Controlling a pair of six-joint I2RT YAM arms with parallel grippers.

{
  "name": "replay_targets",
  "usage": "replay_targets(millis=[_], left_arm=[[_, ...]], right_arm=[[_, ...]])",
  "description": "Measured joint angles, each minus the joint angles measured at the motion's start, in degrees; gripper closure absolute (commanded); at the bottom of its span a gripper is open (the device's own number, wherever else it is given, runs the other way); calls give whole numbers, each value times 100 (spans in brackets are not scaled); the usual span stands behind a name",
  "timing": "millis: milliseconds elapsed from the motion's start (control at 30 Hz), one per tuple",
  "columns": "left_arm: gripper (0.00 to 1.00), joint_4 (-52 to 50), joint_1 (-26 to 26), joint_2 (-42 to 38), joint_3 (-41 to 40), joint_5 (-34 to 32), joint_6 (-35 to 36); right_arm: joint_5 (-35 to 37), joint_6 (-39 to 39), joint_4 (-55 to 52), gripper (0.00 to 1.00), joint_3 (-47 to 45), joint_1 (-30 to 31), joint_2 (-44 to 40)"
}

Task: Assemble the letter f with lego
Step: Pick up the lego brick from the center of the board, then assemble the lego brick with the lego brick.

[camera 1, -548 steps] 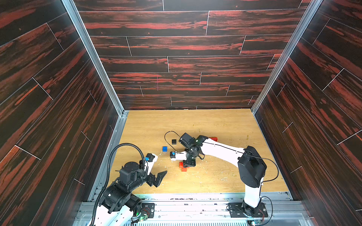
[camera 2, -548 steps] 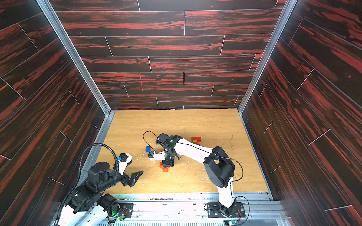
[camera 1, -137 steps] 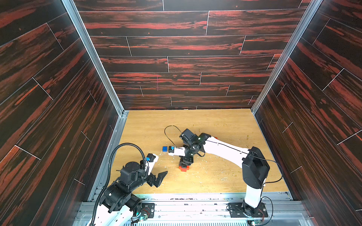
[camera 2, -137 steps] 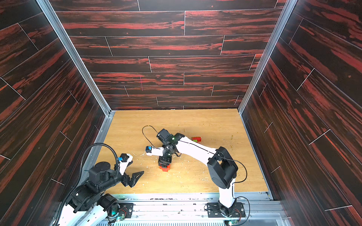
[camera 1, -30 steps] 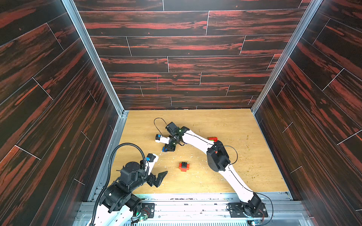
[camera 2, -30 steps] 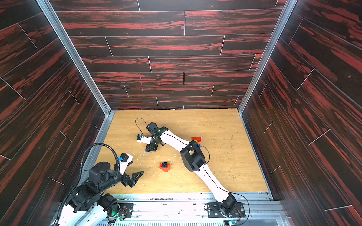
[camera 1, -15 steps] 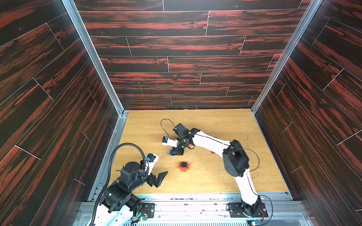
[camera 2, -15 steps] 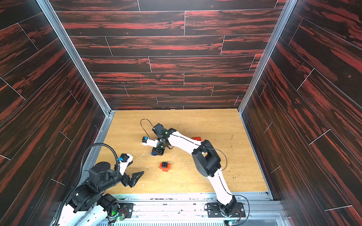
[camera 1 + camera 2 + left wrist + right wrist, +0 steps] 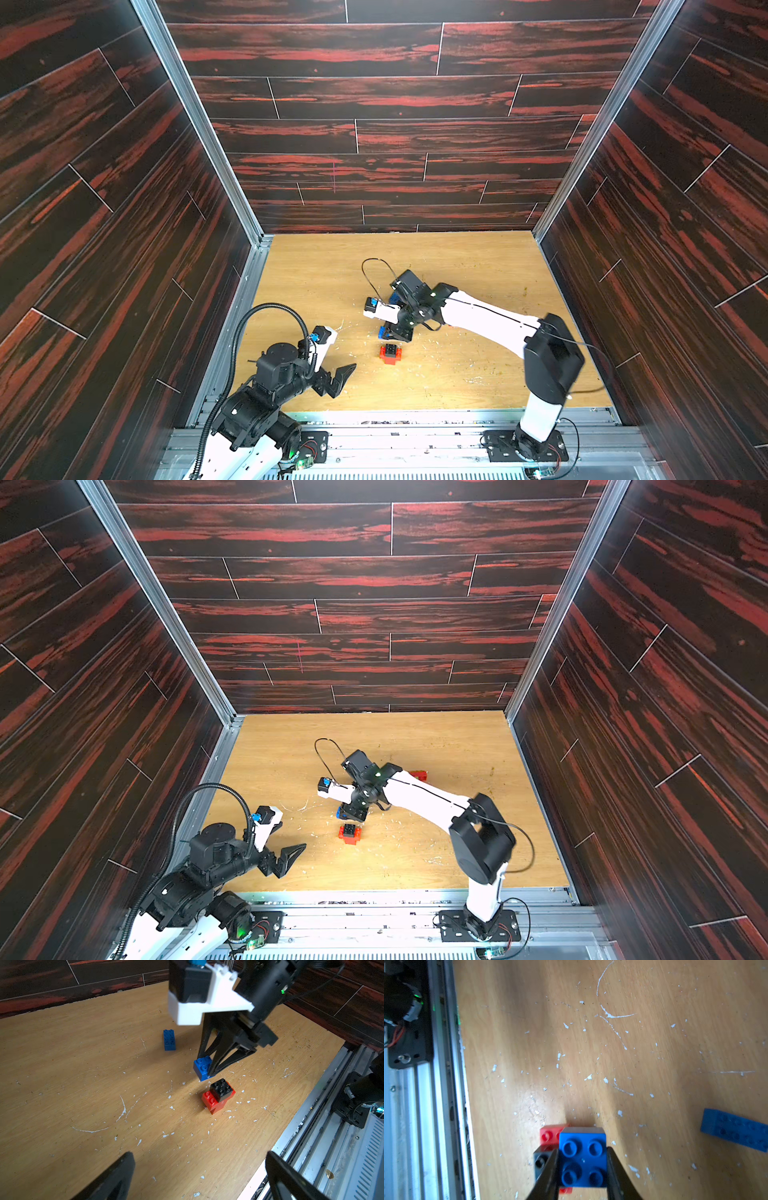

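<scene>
My right gripper (image 9: 397, 332) (image 9: 582, 1149) is shut on a blue square lego brick (image 9: 582, 1159) (image 9: 201, 1068), studs up, a little above the table. Just in front of it stands a small stack, a black brick (image 9: 221, 1088) on a red brick (image 9: 208, 1100), seen in both top views (image 9: 390, 353) (image 9: 349, 833). A blue oblong brick (image 9: 169, 1040) (image 9: 735, 1132) lies flat farther back. My left gripper (image 9: 340, 378) (image 9: 199, 1157) is open and empty near the front left of the table, well short of the stack.
Another red brick (image 9: 417, 775) lies behind the right arm. A metal rail (image 9: 332, 1126) runs along the table's front edge. Dark wooden walls (image 9: 124, 249) enclose the table on three sides. White scuffs mark the wooden table (image 9: 478, 270).
The right arm has carried the blue square brick from the back left toward the middle, and is now just behind the red and black stack. The left arm has not moved.
</scene>
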Motion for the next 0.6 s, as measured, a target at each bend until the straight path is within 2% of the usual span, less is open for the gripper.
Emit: replay_targets(millis=[233,600], left_arm=[[0,0,-7,2,0,0,0],[0,0,-33,0,0,0,-20]], right_arm=[[210,168,44,81,-601,157,-570],[363,299,168,81,-874,245,-691]])
